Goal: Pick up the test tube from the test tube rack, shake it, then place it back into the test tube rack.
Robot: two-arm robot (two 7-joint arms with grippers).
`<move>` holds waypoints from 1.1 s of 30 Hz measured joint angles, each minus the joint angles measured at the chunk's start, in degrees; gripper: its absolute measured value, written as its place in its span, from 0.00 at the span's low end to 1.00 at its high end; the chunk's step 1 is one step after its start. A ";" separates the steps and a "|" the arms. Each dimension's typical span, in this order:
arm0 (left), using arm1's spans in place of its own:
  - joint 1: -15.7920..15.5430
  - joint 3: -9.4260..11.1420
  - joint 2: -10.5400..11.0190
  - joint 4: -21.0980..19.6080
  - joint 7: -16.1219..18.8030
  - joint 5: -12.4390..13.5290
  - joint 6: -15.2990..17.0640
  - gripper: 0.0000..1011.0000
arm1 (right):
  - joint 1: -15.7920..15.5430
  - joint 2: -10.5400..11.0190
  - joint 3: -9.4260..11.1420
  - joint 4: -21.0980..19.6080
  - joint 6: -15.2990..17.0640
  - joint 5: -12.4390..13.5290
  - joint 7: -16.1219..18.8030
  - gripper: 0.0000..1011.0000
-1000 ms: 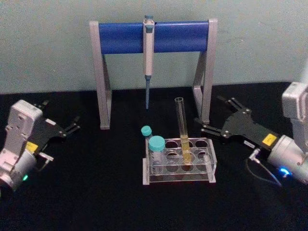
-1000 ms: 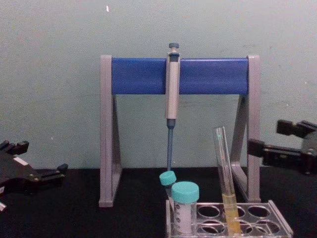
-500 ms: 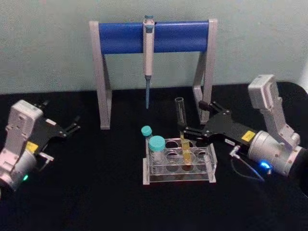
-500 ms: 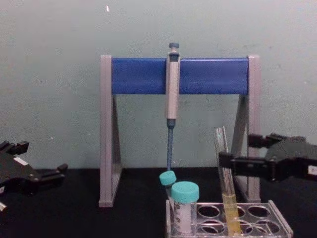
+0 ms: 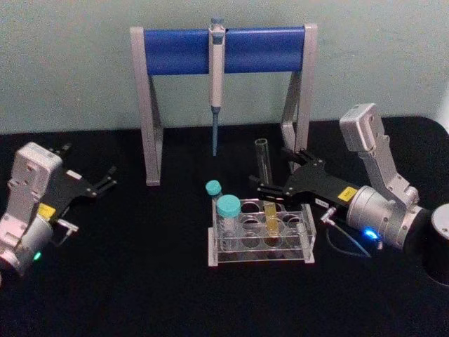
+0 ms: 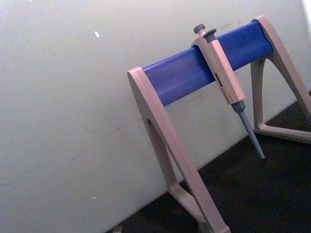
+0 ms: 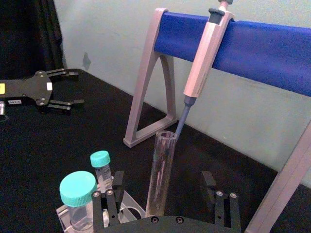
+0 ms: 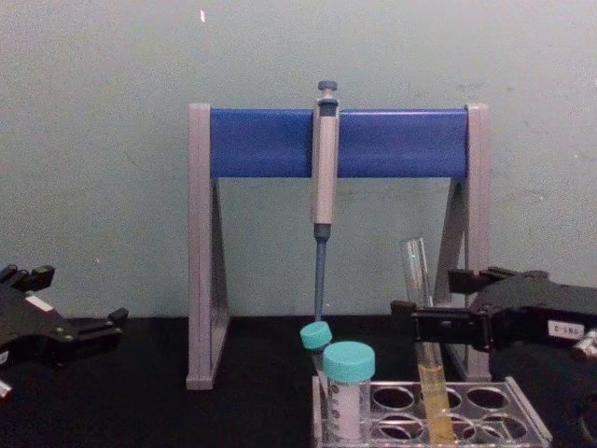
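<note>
Black desk (image 5: 140, 288), pale green wall (image 5: 70, 70): the right end effector (image 5: 272, 170) straddles the tall slim capless glass test tube (image 5: 264, 158) in the low clear plastic test tube rack (image 5: 259, 257).
Well left of the rack, the left end effector (image 5: 88, 167) sits with fingers apart. Behind the rack rises a grey pipette stand (image 5: 182, 50) with a blue crossbar, carrying a grey-blue pipette (image 5: 217, 77). Two teal-capped clear tubes (image 5: 227, 208) fill the rack's left end. The test tube, yellow liquid in its lower part, stands near the rack's middle, slightly tilted. The right end effector's fingers are apart, one either side of the tube above the rack, clear of the glass.
</note>
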 joint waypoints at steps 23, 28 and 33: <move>0.00 0.00 0.00 0.00 0.00 0.00 0.00 0.99 | 0.77 -2.29 1.17 2.45 0.57 1.19 1.75 0.99; 0.00 0.00 0.00 0.00 0.00 0.00 0.00 0.99 | 0.77 -2.27 1.15 2.41 0.56 1.21 1.75 0.99; 0.00 0.00 0.00 0.00 0.00 0.00 0.00 0.99 | 0.77 -2.25 1.15 2.37 0.54 1.21 1.74 0.99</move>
